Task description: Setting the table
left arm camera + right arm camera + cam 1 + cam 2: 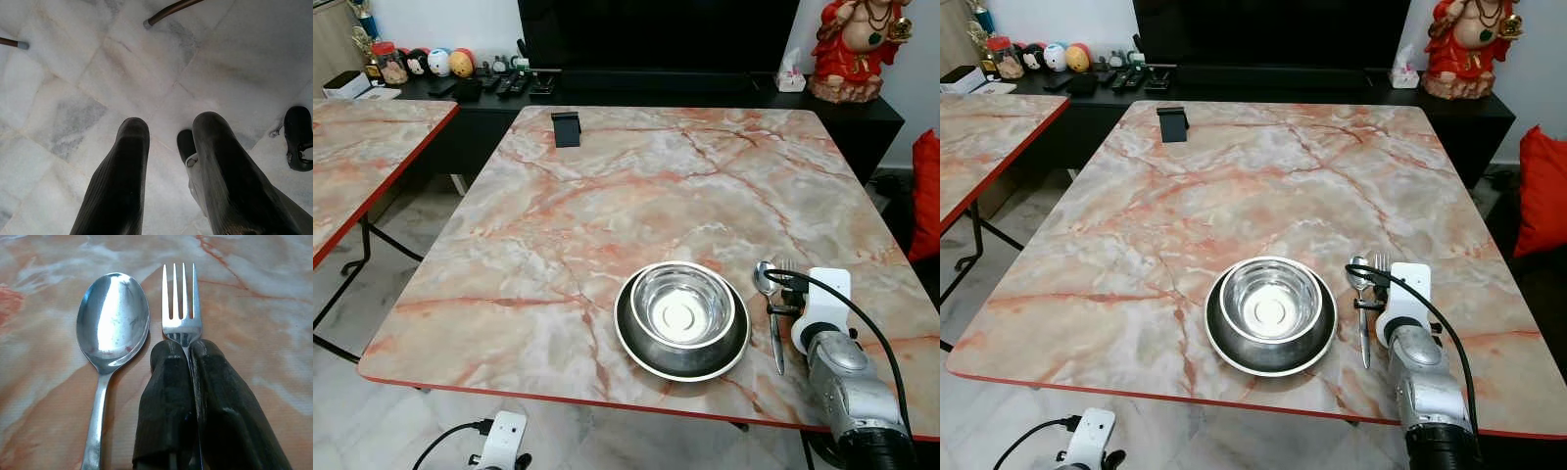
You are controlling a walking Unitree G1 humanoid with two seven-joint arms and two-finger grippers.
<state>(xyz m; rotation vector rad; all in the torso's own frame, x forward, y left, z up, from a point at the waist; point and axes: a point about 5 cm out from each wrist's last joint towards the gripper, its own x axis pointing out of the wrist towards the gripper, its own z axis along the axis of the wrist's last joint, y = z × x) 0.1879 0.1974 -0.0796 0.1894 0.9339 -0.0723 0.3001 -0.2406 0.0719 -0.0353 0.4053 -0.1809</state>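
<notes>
Two fingers of the right gripper [190, 357] are clamping the fork [180, 303] at its neck, just beside the spoon [111, 318] right of the bowl [682, 305]; lowering it flat and parallel before releasing is advisable, while the left gripper [171, 147] is hanging parted, idle.

Bright, even light — seemingly sharp

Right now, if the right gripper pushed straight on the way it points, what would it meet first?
Nothing soon: the right gripper is shut on the fork, aimed across bare table. The spoon lies alongside, out of line. Depth beyond is unclear.
</notes>
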